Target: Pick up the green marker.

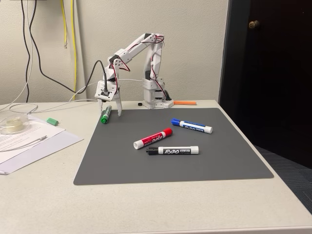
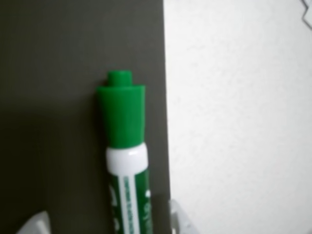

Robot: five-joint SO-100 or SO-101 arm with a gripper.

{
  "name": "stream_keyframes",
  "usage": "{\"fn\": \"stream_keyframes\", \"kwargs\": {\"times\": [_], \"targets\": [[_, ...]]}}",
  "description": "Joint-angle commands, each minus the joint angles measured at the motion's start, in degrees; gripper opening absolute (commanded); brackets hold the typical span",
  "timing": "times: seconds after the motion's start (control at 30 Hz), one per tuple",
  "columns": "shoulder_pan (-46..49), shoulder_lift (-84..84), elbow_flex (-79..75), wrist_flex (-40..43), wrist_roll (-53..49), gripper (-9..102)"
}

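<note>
The green marker lies at the back left corner of the grey mat, its cap pointing toward the front. My gripper hangs low over the marker, open, one finger on each side of the barrel. In the wrist view the green marker runs up the middle, close to the mat's edge, green cap above and white labelled barrel below. At the bottom of that view my gripper shows both fingertips flanking the barrel, with a clear gap on the left.
A red marker, a black marker and a blue marker lie mid-mat. Left of the mat are a small green piece, a tape roll and papers. The arm's base stands behind, and the table edge drops off at right.
</note>
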Motion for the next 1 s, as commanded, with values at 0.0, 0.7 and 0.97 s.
{"fn": "stream_keyframes", "kwargs": {"times": [0.0, 0.7, 0.97], "targets": [[-0.4, -1.8, 0.7, -0.6, 0.5, 30], [-0.6, -1.8, 0.7, -0.3, 1.1, 11], [-0.8, -1.8, 0.7, 0.0, 1.7, 7]]}}
